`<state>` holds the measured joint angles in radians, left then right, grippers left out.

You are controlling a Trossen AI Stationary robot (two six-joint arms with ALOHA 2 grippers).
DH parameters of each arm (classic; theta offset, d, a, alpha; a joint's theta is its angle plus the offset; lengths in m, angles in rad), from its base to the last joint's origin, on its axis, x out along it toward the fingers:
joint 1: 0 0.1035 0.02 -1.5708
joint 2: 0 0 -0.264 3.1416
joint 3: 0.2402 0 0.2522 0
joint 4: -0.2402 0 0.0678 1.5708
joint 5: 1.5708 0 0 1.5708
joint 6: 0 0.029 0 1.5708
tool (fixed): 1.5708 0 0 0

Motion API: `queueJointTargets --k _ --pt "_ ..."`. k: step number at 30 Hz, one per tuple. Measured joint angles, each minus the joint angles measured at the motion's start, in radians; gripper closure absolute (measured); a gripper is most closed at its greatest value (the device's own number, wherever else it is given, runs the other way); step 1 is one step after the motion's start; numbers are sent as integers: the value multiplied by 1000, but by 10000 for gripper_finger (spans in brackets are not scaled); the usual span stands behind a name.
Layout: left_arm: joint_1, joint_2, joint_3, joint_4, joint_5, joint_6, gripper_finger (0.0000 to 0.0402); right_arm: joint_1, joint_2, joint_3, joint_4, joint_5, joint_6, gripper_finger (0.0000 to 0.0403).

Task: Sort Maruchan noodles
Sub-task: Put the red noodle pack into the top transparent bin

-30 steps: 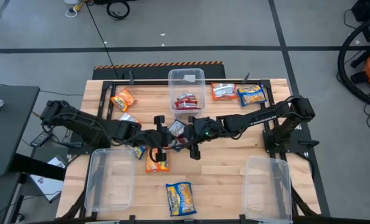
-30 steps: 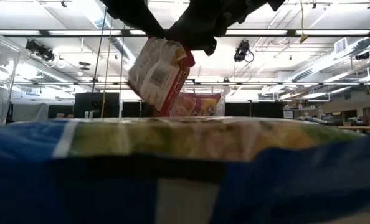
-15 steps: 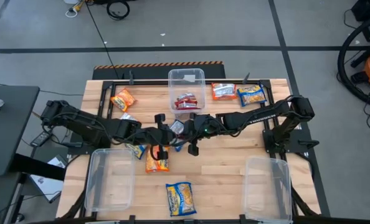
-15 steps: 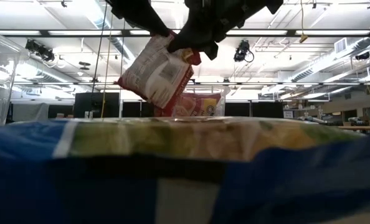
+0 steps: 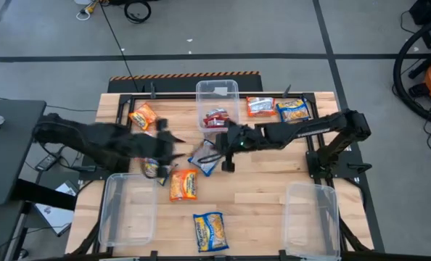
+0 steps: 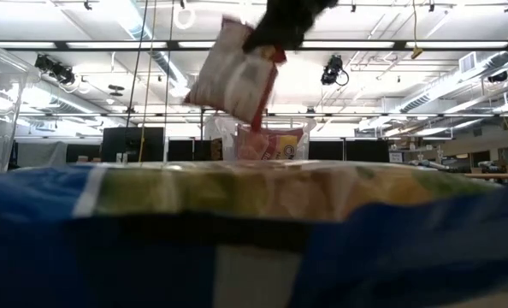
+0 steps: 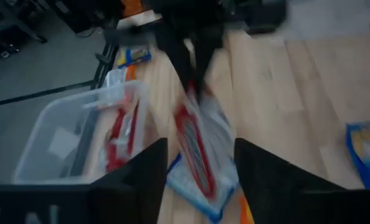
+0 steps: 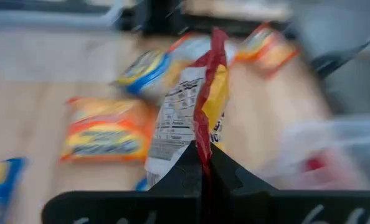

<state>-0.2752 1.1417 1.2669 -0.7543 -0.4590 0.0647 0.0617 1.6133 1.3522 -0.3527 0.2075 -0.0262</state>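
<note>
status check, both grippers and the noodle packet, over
Right gripper shut on red packet, lifted over mid-table. Left gripper open, empty, just left of it. Bin with red packets ahead, path looks clear.

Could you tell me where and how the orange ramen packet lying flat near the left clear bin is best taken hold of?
The orange ramen packet lies flat on the wooden table, so I would come straight down from above and pinch across its narrower width, probably near one crimped end seam, where the plastic gathers. Its side facing the middle of the table looks free; a blue packet sits close on its other side.
</note>
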Motion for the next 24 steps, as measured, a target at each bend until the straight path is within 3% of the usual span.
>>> queueJointTargets --k 5,10,17,24 --pt "12 -169 -11 -38 0 26 193 -79 -4 191 -105 120 -203 399" --pt "76 -317 -128 7 0 35 204 -224 -6 256 -118 130 -357 399" --pt "253 -382 -354 319 63 129 211 -490 10 190 -102 -112 -423 399" --pt "540 -264 -412 564 99 102 212 -594 113 203 -50 -225 -525 399"
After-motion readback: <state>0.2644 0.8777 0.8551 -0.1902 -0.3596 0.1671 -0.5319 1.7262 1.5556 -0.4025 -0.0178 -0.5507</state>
